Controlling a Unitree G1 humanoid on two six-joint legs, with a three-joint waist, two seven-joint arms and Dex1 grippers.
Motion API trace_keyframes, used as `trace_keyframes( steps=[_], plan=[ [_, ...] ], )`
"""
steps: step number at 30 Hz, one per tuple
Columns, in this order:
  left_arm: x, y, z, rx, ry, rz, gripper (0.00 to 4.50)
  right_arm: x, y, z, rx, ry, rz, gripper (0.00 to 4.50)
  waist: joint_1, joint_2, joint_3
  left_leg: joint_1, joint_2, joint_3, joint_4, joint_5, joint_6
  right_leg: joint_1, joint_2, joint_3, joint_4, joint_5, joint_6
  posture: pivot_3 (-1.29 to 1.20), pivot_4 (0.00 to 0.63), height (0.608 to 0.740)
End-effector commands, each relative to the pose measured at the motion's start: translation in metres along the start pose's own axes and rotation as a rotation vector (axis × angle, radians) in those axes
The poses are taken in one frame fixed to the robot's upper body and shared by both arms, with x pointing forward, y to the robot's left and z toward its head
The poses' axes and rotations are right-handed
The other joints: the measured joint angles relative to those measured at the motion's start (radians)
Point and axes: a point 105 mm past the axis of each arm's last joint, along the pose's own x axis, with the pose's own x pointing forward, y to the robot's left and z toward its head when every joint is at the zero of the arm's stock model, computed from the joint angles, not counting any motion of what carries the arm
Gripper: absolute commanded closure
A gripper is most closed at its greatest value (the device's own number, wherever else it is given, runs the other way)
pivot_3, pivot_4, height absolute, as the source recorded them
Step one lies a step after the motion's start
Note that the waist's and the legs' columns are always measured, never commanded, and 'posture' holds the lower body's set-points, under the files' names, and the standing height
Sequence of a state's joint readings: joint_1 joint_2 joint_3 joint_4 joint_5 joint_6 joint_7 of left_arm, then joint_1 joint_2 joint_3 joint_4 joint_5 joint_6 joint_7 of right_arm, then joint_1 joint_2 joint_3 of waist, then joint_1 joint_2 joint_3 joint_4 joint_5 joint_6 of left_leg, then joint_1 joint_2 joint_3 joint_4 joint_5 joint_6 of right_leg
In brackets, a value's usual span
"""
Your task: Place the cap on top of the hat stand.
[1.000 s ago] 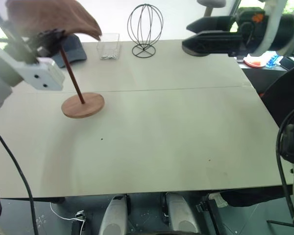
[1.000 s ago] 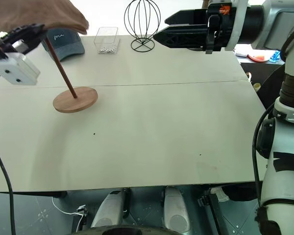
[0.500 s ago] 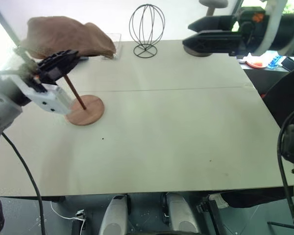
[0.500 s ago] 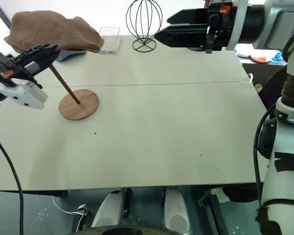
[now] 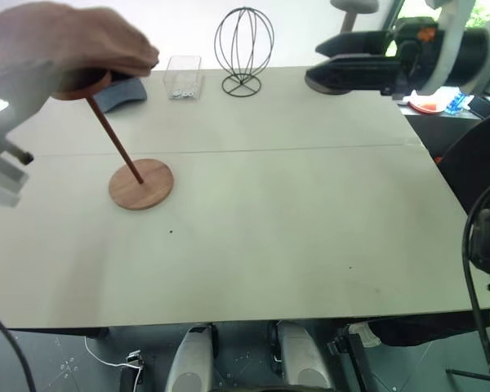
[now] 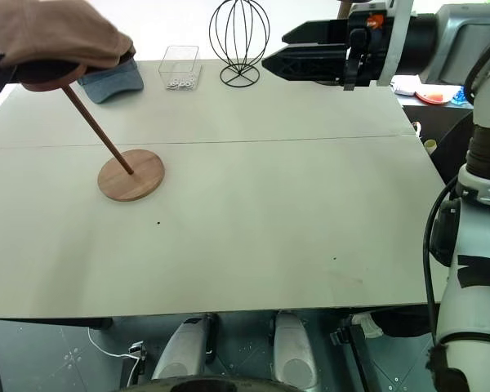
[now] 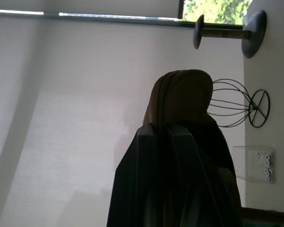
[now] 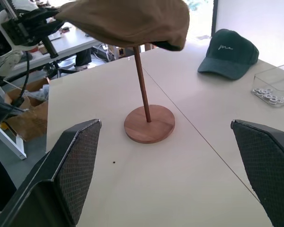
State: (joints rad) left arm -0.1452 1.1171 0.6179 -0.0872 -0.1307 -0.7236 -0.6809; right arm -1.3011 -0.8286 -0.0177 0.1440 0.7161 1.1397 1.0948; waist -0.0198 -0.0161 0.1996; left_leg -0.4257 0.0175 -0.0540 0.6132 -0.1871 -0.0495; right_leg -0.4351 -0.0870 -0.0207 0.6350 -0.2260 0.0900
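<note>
Cap: the brown cap [image 8: 128, 21] is held just over the top of the hat stand [image 8: 149, 124].
Hat stand: its round base rests on my worktop [image 6: 269, 212], the thin rod slanting up toward my left.
My left claw [image 7: 163, 142]: fingers pressed together, the brown cap held between them.
My right claw [image 8: 168, 175]: fingers wide apart, empty, held above the worktop and facing the stand.
Behind the stand: a dark blue baseball cap [image 8: 228, 53], a clear box [image 6: 178, 67], a black wire stand [image 6: 239, 37].
</note>
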Motion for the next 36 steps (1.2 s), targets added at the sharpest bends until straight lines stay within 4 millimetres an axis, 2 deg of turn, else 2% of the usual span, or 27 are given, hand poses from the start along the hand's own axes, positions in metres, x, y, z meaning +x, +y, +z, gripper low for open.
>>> trace_keyframes(
  steps=[1, 4, 10, 11, 12, 18, 19, 23, 29, 36],
  plan=[
    [-0.015, 0.007, 0.003, 0.039, -0.014, 0.007, 4.47, -0.004, 0.007, 0.019, -0.08, -0.03, 0.013, 0.0, 0.0, 0.0, 0.0, 0.0, 0.0, 0.0, 0.0, 0.0, 0.0, 0.0, 0.0, 0.0, 0.0, 0.0, 0.0, 0.0, 0.15, 0.74],
    [-0.019, -0.004, -0.005, 0.023, -0.002, -0.009, 4.47, -0.001, 0.01, 0.019, -0.081, -0.026, 0.035, 0.0, 0.003, 0.0, 0.0, 0.0, 0.0, 0.001, 0.0, 0.0, 0.0, 0.0, 0.0, 0.0, -0.001, 0.0, -0.002, 0.0, 0.15, 0.74],
    [-0.009, -0.016, -0.018, 0.012, -0.015, 0.002, 4.47, -0.001, 0.008, 0.019, -0.074, -0.023, 0.023, 0.0, 0.004, 0.0, 0.0, 0.0, 0.0, 0.001, 0.001, 0.0, 0.0, 0.001, 0.0, 0.0, -0.001, 0.0, -0.004, 0.0, 0.15, 0.74],
    [-0.01, -0.018, -0.019, 0.01, -0.014, -0.005, 3.67, -0.001, 0.008, 0.02, -0.073, -0.023, 0.023, 0.0, 0.003, 0.0, 0.0, 0.0, 0.0, 0.001, 0.001, 0.0, 0.0, 0.0, 0.0, 0.001, -0.001, 0.001, -0.002, 0.0, 0.15, 0.74],
    [-0.011, -0.02, -0.019, 0.007, -0.011, -0.01, 3.35, -0.001, 0.009, 0.02, -0.073, -0.021, 0.024, 0.0, 0.002, 0.0, 0.0, 0.0, 0.0, 0.002, 0.001, 0.0, 0.0, 0.0, 0.0, 0.001, -0.001, 0.001, -0.002, 0.0, 0.15, 0.74],
    [-0.021, -0.024, -0.021, 0.016, 0.08, -0.007, 0.33, -0.002, 0.008, 0.02, -0.068, -0.022, 0.018, 0.0, -0.002, 0.001, 0.0, 0.0, 0.001, 0.003, -0.001, 0.0, 0.0, -0.001, 0.0, 0.001, -0.001, 0.001, -0.001, 0.0, 0.15, 0.74],
    [-0.025, -0.025, -0.018, 0.025, 0.105, 0.0, 0.04, -0.002, 0.006, 0.019, -0.066, -0.023, 0.015, 0.0, -0.002, 0.001, 0.0, 0.0, 0.002, 0.004, -0.001, 0.0, 0.0, -0.001, 0.0, 0.001, -0.001, 0.001, -0.001, 0.0, 0.15, 0.74],
    [-0.033, -0.03, -0.008, 0.064, 0.236, -0.007, 0.04, -0.002, 0.002, 0.017, -0.054, -0.034, 0.008, 0.0, 0.0, 0.0, 0.0, 0.0, 0.002, 0.007, -0.001, 0.0, 0.0, -0.002, 0.0, 0.005, -0.001, 0.001, -0.001, 0.0, 0.15, 0.74],
    [-0.027, -0.026, -0.004, 0.133, 0.516, -0.003, 0.04, 0.002, 0.001, 0.018, -0.049, -0.056, 0.027, 0.0, 0.007, 0.0, -0.001, 0.0, 0.002, 0.009, 0.001, 0.0, 0.0, -0.002, 0.0, 0.006, -0.001, 0.001, -0.005, 0.0, 0.15, 0.74],
    [-0.022, -0.045, -0.01, 0.123, 0.747, -0.054, 0.04, 0.001, 0.008, 0.025, -0.07, -0.059, 0.066, 0.0, 0.003, 0.0, -0.001, 0.001, 0.002, 0.009, 0.001, 0.0, 0.0, -0.002, 0.003, 0.008, -0.001, 0.002, -0.002, 0.0, 0.15, 0.74]
  ],
)
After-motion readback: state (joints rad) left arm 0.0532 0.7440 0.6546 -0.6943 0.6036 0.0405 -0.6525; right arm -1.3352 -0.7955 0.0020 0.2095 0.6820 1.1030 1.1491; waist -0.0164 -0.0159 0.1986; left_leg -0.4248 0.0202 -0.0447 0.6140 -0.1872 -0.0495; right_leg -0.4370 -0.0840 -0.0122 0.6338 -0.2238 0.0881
